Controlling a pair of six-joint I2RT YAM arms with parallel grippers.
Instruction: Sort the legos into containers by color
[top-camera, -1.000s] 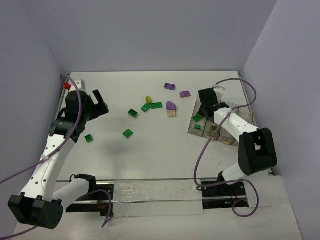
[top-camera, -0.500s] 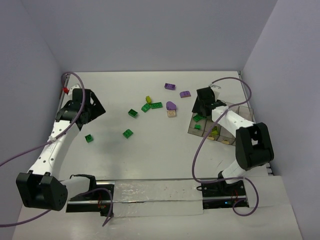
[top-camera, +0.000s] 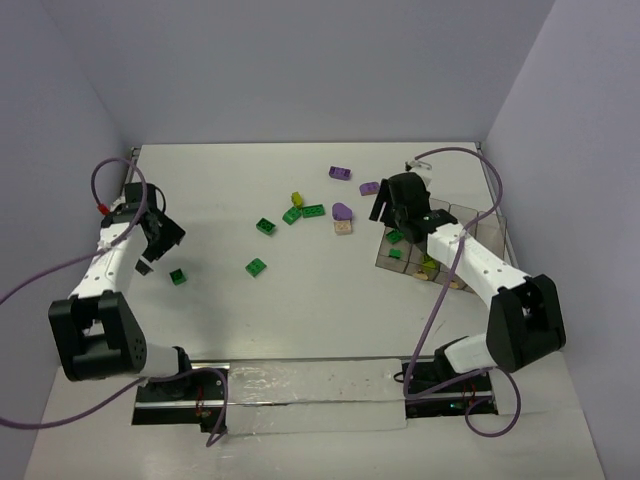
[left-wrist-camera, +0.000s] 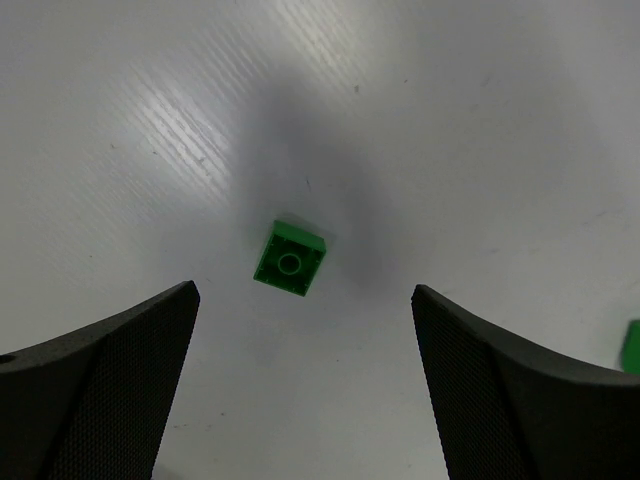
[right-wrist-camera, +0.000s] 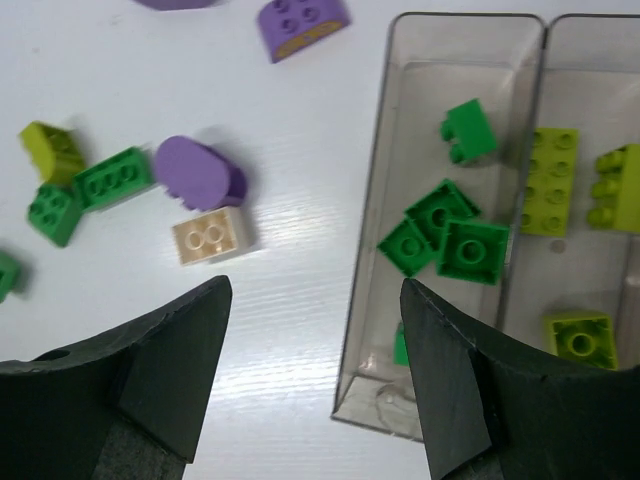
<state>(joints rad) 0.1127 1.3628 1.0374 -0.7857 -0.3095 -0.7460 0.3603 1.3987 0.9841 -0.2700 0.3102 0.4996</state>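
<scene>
Containers taken as our reference; they stand at the right side of the table.

Right gripper: hangs above the containers' left edge. We see its jaws well apart with nothing between them.

Contents: the leftmost bin holds several dark green legos. The bin next to it holds yellow-green bricks.

Loose pieces left of the containers:
- a tan brick lies near them, with a rounded purple brick just beside it;
- farther from the containers we find a long green brick and a yellow-green brick close together;
- another purple brick lies off the containers' far-left corner.

Left gripper: well apart from the containers, across the table from them. Its jaws are spread wide and hold nothing. We note a single green brick lying flat on the table under the gap, touching neither finger.
</scene>
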